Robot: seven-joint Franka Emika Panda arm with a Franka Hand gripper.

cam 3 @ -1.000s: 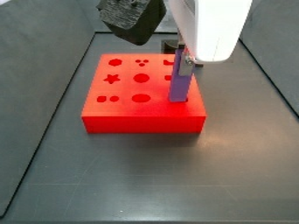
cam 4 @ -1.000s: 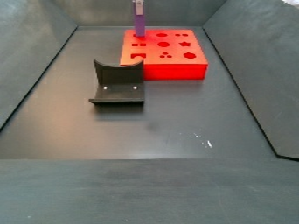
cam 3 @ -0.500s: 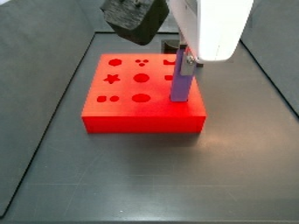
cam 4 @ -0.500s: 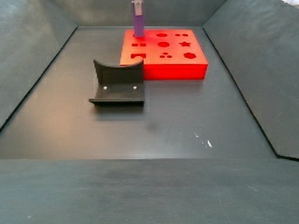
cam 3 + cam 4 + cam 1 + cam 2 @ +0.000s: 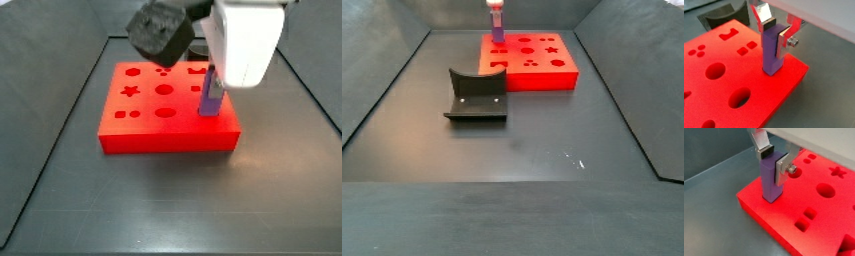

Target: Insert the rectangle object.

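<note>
Dark grey floor is holding a red block with shaped holes (image 5: 167, 115). Above it, the gripper (image 5: 776, 31) is pinching the long purple bar (image 5: 773, 52), standing upright in a corner hole; tilting could be jamming it.

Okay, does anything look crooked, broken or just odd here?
Nothing stands out. The purple bar stands upright in the red block near its corner, with the gripper around its top. The dark holder sits apart on the floor.
</note>
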